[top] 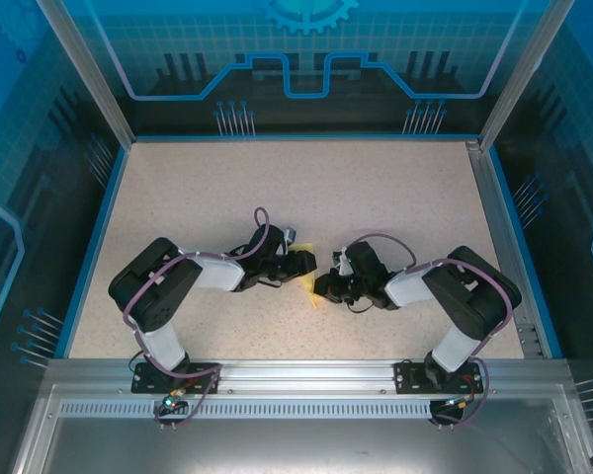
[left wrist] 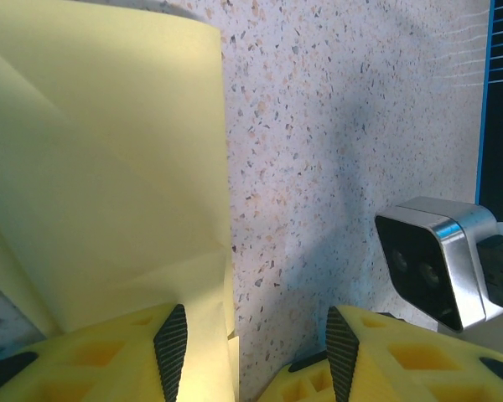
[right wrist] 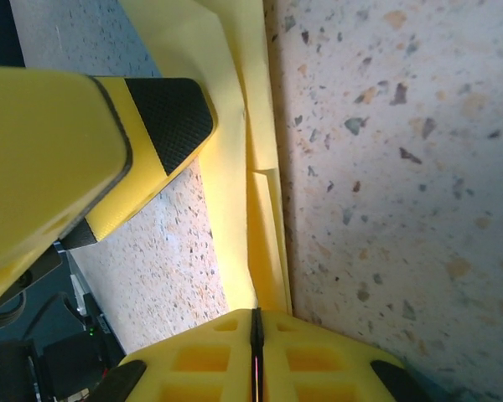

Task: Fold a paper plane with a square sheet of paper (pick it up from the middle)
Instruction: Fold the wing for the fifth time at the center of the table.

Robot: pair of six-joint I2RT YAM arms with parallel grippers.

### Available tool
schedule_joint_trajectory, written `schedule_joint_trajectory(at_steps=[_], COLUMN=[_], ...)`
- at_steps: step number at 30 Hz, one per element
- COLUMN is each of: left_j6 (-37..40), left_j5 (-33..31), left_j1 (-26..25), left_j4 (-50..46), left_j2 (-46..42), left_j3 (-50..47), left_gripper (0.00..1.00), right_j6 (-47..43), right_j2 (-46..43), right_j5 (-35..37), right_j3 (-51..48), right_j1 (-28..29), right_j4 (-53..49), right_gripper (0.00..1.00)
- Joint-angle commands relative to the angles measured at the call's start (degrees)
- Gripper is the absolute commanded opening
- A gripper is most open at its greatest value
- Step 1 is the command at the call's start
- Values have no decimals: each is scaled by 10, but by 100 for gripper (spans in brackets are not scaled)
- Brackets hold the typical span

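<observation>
A: Which step?
B: Mid-fold. The paper sheet (left wrist: 109, 167) is creased and doubled over, lying on the worktop (left wrist: 344, 126) between the two arms, mid-table. Not a dart yet. The top fold is rounded, not pressed flat.

A: End effectors?
B: The right end effector (right wrist: 253, 322) is narrow, jaws pressed together, with the sheet's folded edge running into the seam, so it looks pinched. The left end effector (left wrist: 251, 335) is half spread and clamps nothing. One finger is over the sheet's edge, but I can't tell if it touches. The gap is mostly over bare worktop.

A: Next?
B: My guess is the right anchors the fold while the left comes down on the rounded flap and presses the crease. The paper is thin and could slip or tear if tugged.
</observation>
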Motion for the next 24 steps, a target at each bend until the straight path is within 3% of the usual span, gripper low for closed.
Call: schedule_joint_trajectory(at_steps=[1,12,24], left_j6=[16,15,10], left_j5=[-3,3,11], left_j1=[3,2,2], left_j4=[-37,-41,-34], left_j2=[21,14,14], left_j3=[-3,-3,0], left_gripper=[51,51,51], right_j6=[-34,-67,-80], right_j2=[-7,-111,-55], right_j5=[19,32,53], right_j3=[1,17,63], right_j1=[7,24,44], right_j4=[-80,-142,-158], right_gripper=[10,23,27])
